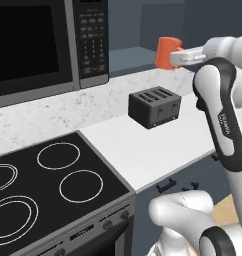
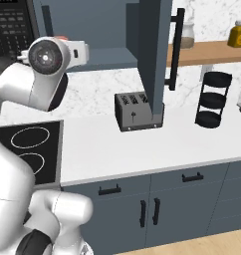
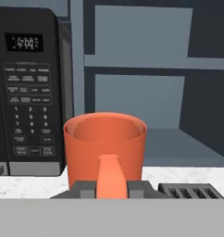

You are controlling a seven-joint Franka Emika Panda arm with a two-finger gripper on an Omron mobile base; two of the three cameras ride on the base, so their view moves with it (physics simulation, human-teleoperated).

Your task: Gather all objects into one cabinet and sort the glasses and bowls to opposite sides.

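Observation:
My gripper [image 3: 111, 187] is shut on the handle of an orange-red mug [image 3: 105, 146], which stands upright right in front of the hand camera. From the left base, the mug [image 1: 168, 52] hangs in the air above the counter, held by the gripper [image 1: 179, 56] in front of the open slate-blue cabinet [image 1: 135, 52]. The cabinet's lower shelf [image 3: 188, 148] lies behind the mug and looks bare. In the right base view the arm's joint hides most of the mug, and the cabinet door [image 2: 155, 60] with its black bar handle [image 2: 177, 50] stands swung open.
A dark toaster [image 1: 154, 106] sits on the white counter [image 1: 158, 150] under the mug. The microwave [image 1: 43, 45] hangs at the left over the stove [image 1: 53, 185]. A black tiered rack [image 2: 212, 99] and a wooden shelf [image 2: 212, 52] with jars are at the right.

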